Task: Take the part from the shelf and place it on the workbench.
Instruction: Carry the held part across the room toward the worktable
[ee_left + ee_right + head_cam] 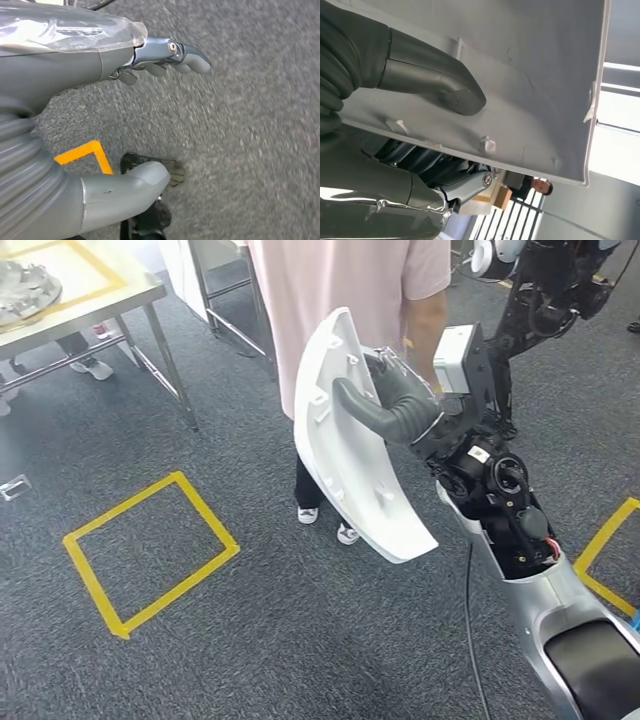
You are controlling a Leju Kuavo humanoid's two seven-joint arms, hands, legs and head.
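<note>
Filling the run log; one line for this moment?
right hand: grips white part | left hand: empty, over carpet | person: ahead

Person in pale pink shirt (332, 300), dark trousers, white shoes (308, 514) stands on grey carpet floor (264, 630). Yellow tape square outline (151, 552) on carpet, near person's feet. Second yellow tape corner (604, 555) at far right edge. Another person's white sneaker (90, 367) under metal-legged table (113, 300) at upper left.

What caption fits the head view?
Right hand holds a curved white part above grey carpet, a person standing close behind it.
</note>
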